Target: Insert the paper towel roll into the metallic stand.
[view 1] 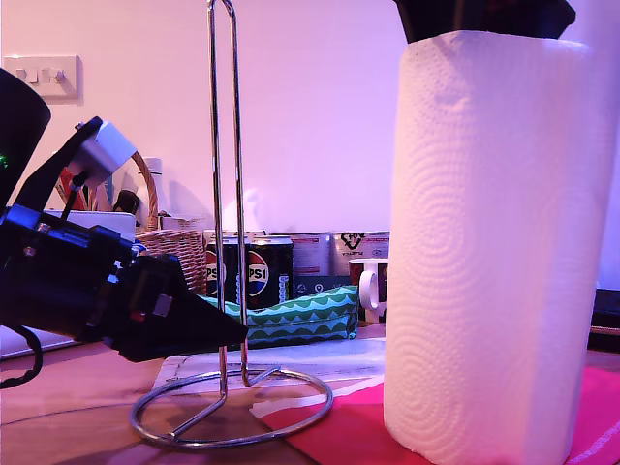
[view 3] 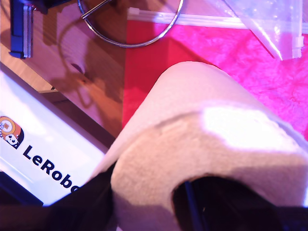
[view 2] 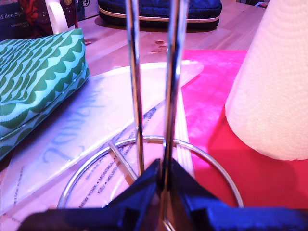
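Roll upright on the pink mat, stand gripped low.

First pincer (view 2: 163, 185) clamped on the metallic stand (view 1: 226, 242) near the foot of its looped rod — left of centre in the exterior view. Second pincer (view 3: 190, 202) closed on the paper towel roll (view 1: 489, 252) at its top rim, one finger down the core — roll filling that view's right, beside the stand's ring base on the counter (view 1: 68, 407).

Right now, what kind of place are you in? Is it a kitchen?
Probably a home or hobby desk, not clearly a kitchen. On a wooden table stand Pepsi cans, a mug and a wicker basket, with a light switch on the wall and a LeRobot sign nearby.
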